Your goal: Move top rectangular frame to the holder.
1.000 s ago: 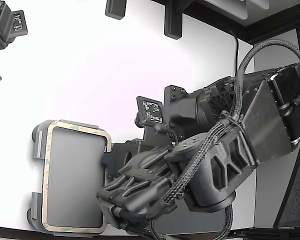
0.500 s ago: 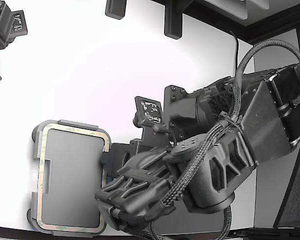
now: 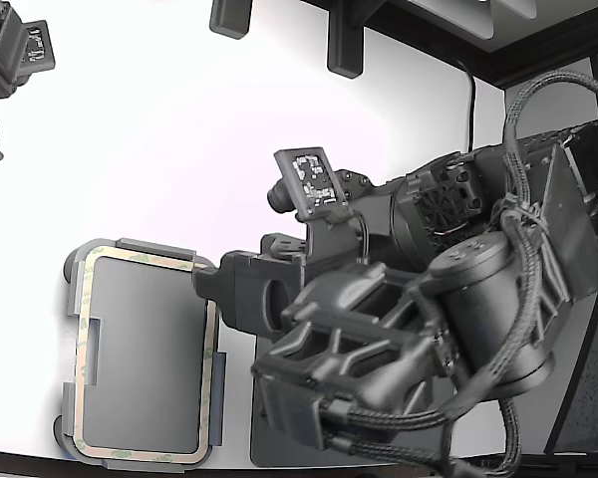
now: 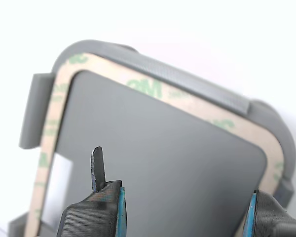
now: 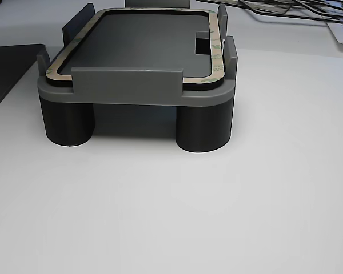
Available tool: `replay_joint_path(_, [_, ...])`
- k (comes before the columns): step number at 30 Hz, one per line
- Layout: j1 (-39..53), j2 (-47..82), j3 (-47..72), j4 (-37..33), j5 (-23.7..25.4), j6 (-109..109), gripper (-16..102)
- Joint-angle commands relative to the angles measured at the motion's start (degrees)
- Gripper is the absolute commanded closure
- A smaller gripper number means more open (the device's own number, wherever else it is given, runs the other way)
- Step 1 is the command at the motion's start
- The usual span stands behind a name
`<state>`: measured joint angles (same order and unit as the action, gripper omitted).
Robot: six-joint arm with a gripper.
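Note:
The beige rectangular frame (image 3: 81,349) with greenish marks lies flat inside the light grey holder (image 3: 155,248) at the exterior view's lower left. It also shows in the wrist view (image 4: 197,106) and the other view (image 5: 215,51), seated between the holder's (image 5: 126,85) raised tabs. My gripper (image 3: 207,289) hovers at the holder's (image 4: 153,64) right edge, as the exterior view shows it. In the wrist view the gripper (image 4: 175,187) is open and empty, its fingers (image 4: 97,168) wide apart above the frame's open middle.
A dark grey mat (image 3: 279,443) lies under my arm and shows at the other view's left (image 5: 6,63). A second arm (image 3: 10,60) stays at the exterior view's upper left. Dark posts (image 3: 344,45) stand at the back. Several thin frames (image 5: 286,8) lie behind the holder.
The frame went from slightly askew at the holder's right side to seated in it. The gripper let go of it, and the arm swung and rose toward the exterior camera.

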<state>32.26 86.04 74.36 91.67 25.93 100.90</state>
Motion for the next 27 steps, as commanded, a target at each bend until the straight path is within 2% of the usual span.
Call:
replay_joint_path(1, [-1.49,7.03,1.67,-3.87,1.93,-16.7,-14])
replay_joint_path(4, [-3.08,13.97,8.7,-7.65,2.9,-28.56,-14])
replay_joint_path(7, [-6.24,26.63,23.2,-17.14,2.55,-42.54,-14])
replay_joint_path(10, [-13.1,40.61,37.18,-25.75,-3.34,-56.34,-14])
replay_joint_path(16, [-27.25,59.59,55.37,-34.19,-16.26,-80.68,-14])
replay_joint_path(20, [-31.9,64.42,59.85,-35.77,-20.13,-90.53,-14])
replay_joint_path(27, [-33.93,76.11,70.58,-36.91,-20.65,-94.66,-14])
